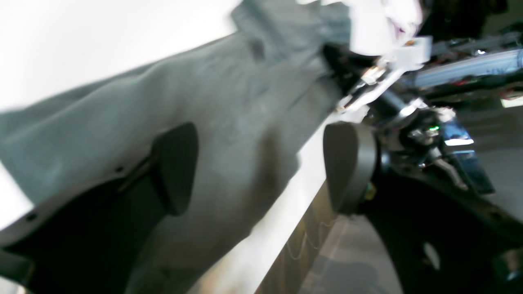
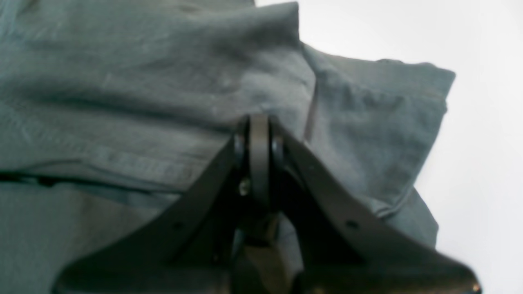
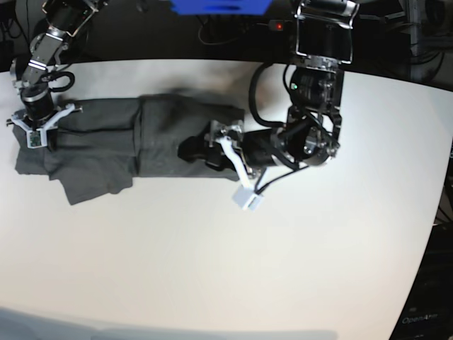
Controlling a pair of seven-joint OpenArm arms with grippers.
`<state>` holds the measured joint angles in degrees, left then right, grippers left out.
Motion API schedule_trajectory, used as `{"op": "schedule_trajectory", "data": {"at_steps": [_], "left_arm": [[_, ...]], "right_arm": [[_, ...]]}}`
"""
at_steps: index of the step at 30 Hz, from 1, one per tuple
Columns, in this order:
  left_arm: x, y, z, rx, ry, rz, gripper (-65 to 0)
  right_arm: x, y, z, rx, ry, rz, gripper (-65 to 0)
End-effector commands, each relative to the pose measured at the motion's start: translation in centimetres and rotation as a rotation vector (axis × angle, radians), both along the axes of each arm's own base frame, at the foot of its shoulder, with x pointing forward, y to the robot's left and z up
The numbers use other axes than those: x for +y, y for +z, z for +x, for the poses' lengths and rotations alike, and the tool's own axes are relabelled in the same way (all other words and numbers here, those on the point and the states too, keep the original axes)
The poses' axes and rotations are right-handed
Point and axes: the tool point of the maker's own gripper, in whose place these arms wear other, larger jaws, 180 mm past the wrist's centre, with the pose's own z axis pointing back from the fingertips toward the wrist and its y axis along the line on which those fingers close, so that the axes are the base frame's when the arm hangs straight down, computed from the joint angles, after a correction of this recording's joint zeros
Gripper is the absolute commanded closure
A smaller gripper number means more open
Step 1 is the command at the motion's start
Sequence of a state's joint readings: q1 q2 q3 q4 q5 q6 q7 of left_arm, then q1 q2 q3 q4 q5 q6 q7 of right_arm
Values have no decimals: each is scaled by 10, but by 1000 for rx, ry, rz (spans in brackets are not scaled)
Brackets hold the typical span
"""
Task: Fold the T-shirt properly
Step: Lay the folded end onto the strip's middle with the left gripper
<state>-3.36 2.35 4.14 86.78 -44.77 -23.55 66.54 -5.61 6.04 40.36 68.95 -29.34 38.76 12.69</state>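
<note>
The dark grey T-shirt (image 3: 106,142) lies in a long, partly folded band across the far left of the white table (image 3: 212,255). My left gripper (image 3: 192,150) hovers at the band's right end. In the left wrist view it (image 1: 261,167) is open, its two pads wide apart, the T-shirt (image 1: 229,102) behind them and nothing clamped. My right gripper (image 3: 32,133) is at the band's left end. In the right wrist view it (image 2: 259,130) is shut, and the T-shirt (image 2: 122,81) puckers around its tips.
A small white block (image 3: 248,200) is fixed to the left arm, just past the shirt's lower right corner. A blue object (image 3: 219,6) and dark equipment line the table's far edge. The table's far edge (image 1: 294,245) shows in the left wrist view.
</note>
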Motion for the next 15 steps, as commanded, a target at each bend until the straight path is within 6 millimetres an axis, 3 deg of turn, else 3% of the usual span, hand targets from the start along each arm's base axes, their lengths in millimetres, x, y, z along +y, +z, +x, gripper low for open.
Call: {"op": "schedule_trajectory", "data": {"at_steps": [1,8,10,15], "left_arm": [[-10,17,9,-38,5,-54,-427],[-15,16,7,-29,1,-66,-86],[-17,17,7,-28,1,-72,-17],[-20,19,7,-28,1,-79,-25]], "right_arm": [[-3,-21,-21,143,8,-24,-9],[-3,-22,-21,143,8,-22,-9],[-3,-22,-21,143,8,-22,-9],[-3,-22,-21,143,8,-22,-9]]}}
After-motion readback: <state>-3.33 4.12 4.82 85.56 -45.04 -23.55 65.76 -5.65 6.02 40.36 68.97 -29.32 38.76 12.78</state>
